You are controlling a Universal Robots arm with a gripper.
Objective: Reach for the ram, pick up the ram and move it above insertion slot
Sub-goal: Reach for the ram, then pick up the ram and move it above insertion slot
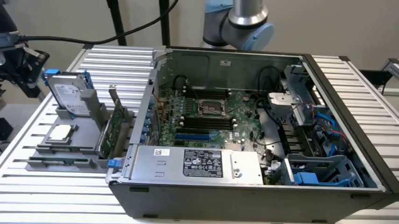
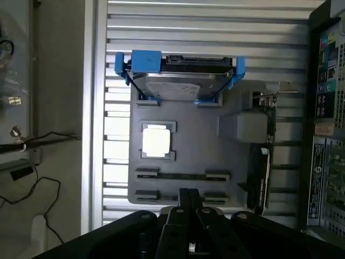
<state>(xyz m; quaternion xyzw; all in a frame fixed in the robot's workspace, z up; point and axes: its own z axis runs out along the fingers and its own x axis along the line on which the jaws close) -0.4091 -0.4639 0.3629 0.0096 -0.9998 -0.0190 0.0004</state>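
Your gripper (image 2: 187,197) sits low in the wrist view, black linkages fanned out and the two fingertips pressed together with nothing between them. No gap, no load. The tips point at the grey moulded parts fixture (image 2: 188,140), and in that picture they overlap its end row of stick holders. You can't tell how high they ride above it.

Over to the exterior view. The ram (image 1: 59,162), that long thin green circuit-board stick, sits lengthwise in the fixture holder nearest the camera, with nothing touching it. Behind it on the same fixture you've got the square silver processor chip (image 1: 60,133). Further back stands the silver hard drive in its blue caddy (image 1: 68,93), propped up on edge. The taller green expansion card with its metal bracket (image 1: 111,133) stands upright on the side of the fixture that faces the case.

The fixture rests on the slatted aluminium table (image 1: 62,196), just beside the open black computer case (image 1: 358,135) on the exterior view's right. Inside, the green motherboard (image 1: 240,100) lies flat, and the long black memory slots (image 1: 209,122) run beside the square processor socket (image 1: 209,106). The silver power supply box (image 1: 199,163) lies along the case's near wall. So your ram is outside the case, well apart from those slots. The grey robot arm with its blue cap (image 1: 246,21) rises behind the case.
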